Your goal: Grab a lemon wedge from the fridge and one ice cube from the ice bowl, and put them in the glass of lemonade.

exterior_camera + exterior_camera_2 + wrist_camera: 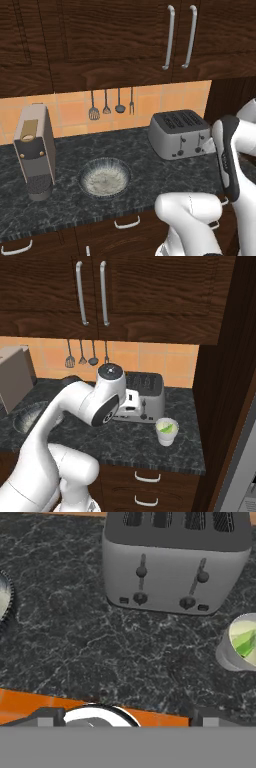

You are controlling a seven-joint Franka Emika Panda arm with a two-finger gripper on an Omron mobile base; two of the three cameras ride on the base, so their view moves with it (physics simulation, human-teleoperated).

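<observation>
From the toaster (176, 559), the ice bowl (105, 177) lies left of your gripper; jaw state cannot be told

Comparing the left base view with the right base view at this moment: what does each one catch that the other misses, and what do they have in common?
Left base view alone: the full ice bowl and the coffee machine upright beside it. Right base view alone: the glass of lemonade, right of the toaster, and the fridge at the frame edge. Shared: the toaster, the hanging utensils, the dark counter and the cabinet handles.
</observation>
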